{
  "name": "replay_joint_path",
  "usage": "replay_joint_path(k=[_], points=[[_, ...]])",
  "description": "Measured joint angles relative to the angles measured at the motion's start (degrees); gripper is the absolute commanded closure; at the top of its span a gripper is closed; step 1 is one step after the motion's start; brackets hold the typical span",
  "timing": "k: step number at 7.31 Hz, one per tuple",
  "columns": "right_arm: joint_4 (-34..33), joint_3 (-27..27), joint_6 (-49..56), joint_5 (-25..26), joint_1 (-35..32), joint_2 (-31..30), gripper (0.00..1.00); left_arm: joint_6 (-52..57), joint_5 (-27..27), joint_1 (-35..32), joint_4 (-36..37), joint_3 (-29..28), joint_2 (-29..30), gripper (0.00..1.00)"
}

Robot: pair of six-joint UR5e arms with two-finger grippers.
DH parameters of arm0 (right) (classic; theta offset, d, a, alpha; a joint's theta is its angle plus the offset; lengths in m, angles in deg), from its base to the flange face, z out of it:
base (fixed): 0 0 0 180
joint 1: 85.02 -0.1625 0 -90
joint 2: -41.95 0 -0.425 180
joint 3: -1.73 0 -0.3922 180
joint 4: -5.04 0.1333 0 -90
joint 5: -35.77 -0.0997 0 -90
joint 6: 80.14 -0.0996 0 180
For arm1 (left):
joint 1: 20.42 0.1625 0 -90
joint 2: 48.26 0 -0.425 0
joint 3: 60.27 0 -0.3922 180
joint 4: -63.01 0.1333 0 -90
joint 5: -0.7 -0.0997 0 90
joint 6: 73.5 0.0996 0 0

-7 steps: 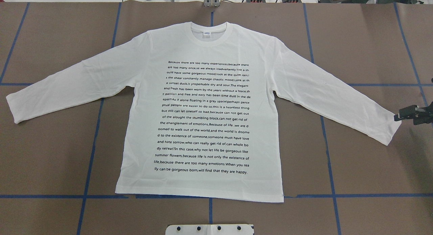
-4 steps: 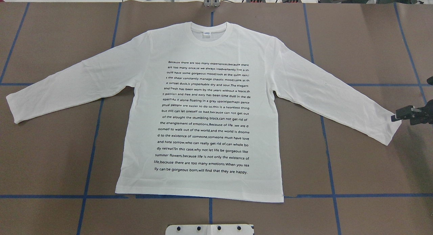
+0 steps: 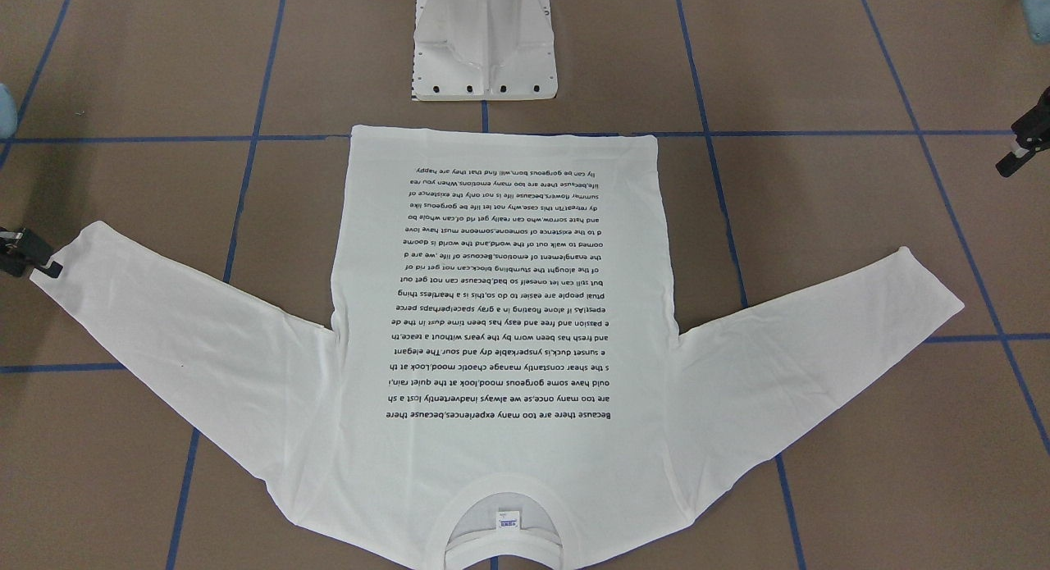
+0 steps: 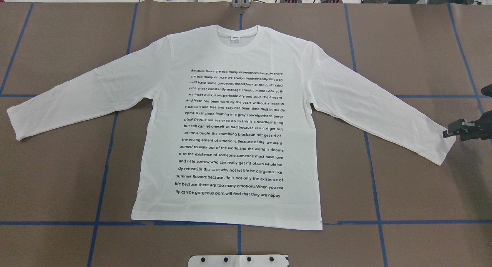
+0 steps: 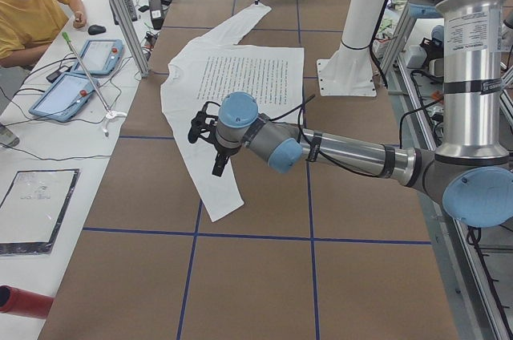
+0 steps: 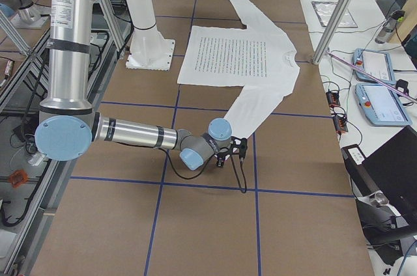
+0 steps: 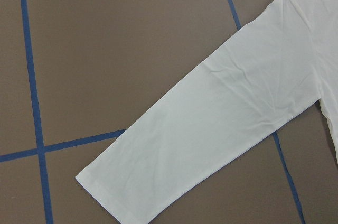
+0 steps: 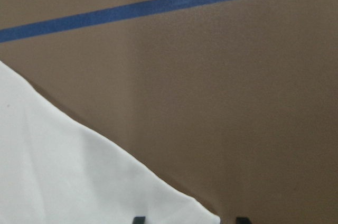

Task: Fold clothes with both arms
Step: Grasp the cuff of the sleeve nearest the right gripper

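The white long-sleeved T-shirt (image 4: 230, 105) lies flat on the brown table with its text side up, sleeves spread and collar far from the robot. My right gripper (image 4: 446, 134) is low at the right sleeve's cuff (image 4: 442, 148). The right wrist view shows its two fingertips (image 8: 138, 220) apart, with the cuff corner (image 8: 206, 214) between them, so it is open. My left gripper (image 5: 207, 147) hovers above the left sleeve (image 7: 222, 129), well clear of the cloth. It shows only partly at the front-facing view's edge (image 3: 1007, 161), and it is open.
The white pedestal base (image 3: 484, 45) stands at the shirt's hem side. Blue tape lines (image 4: 103, 174) cross the table. A seated person in yellow (image 5: 24, 11) and teach pendants (image 5: 68, 91) are beyond the far table edge, with aluminium posts (image 6: 339, 12) there.
My right gripper has crept left toward the right cuff and now overlaps its edge. The shirt has not moved.
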Motion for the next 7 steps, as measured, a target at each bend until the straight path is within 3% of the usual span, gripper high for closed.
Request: replay_joint_path(k=[1, 2, 4, 5, 7], points=[[0.01, 0.04, -0.01, -0.05, 0.02, 0.02, 0.39, 0.04, 0.00, 0.00, 0.00, 0.00, -0.02, 0.00], [0.01, 0.07, -0.01, -0.07, 0.02, -0.04, 0.63, 0.06, 0.00, -0.02, 0.00, 0.03, -0.03, 0.00], [0.00, 0.10, -0.18, -0.07, 0.03, -0.27, 0.95, 0.09, -0.03, -0.07, 0.00, 0.06, 0.00, 0.00], [-0.06, 0.19, -0.28, -0.03, 0.03, -0.33, 1.00, 0.12, -0.02, -0.08, 0.00, 0.06, -0.01, 0.00], [-0.07, -0.06, -1.46, -0.12, 0.03, -0.38, 1.00, 0.10, 0.00, -0.12, 0.00, 0.09, -0.03, 0.00]])
